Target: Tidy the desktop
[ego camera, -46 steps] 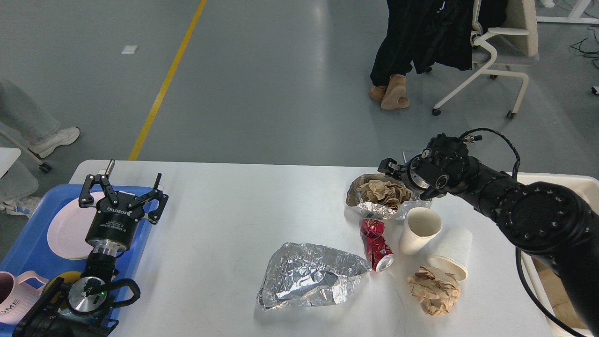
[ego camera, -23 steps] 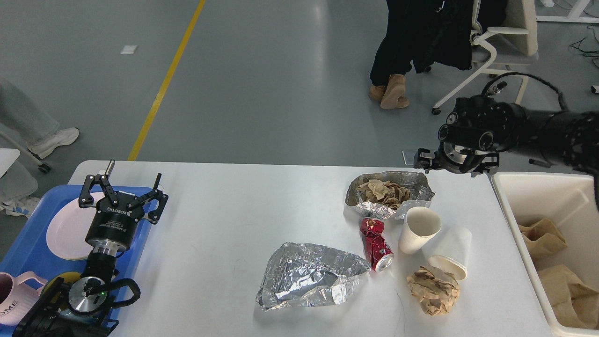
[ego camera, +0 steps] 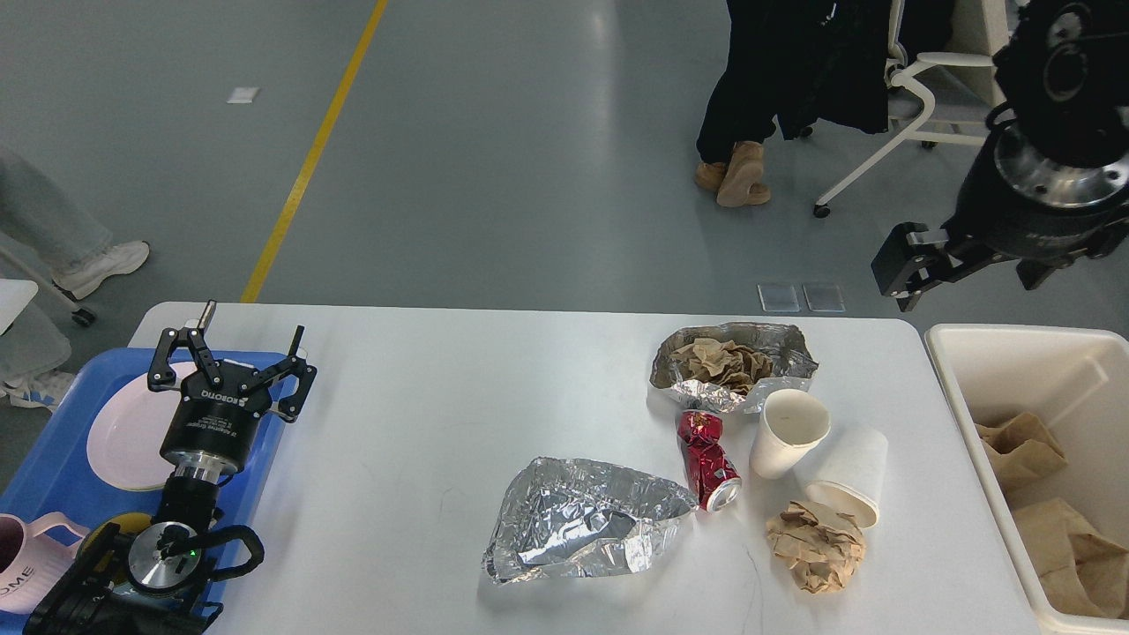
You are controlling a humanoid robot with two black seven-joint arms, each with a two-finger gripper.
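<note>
Clearing the desktop [ego camera: 423, 388] means light, crushable litter: I'd pinch the foil [ego camera: 586, 522] by its crumpled edge. My left gripper [ego camera: 228, 360] stands wide and empty; my right gripper [ego camera: 970, 265] is spread too

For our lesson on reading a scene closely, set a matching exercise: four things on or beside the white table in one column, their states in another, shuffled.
Things:
1. red can
2. pink plate
3. brown paper
4. paper cup

States:
A. on the blue tray
B. upright and empty
C. crushed, lying on its side
D. crumpled inside a foil container

Pairs: 1-C, 2-A, 3-D, 4-B
</note>
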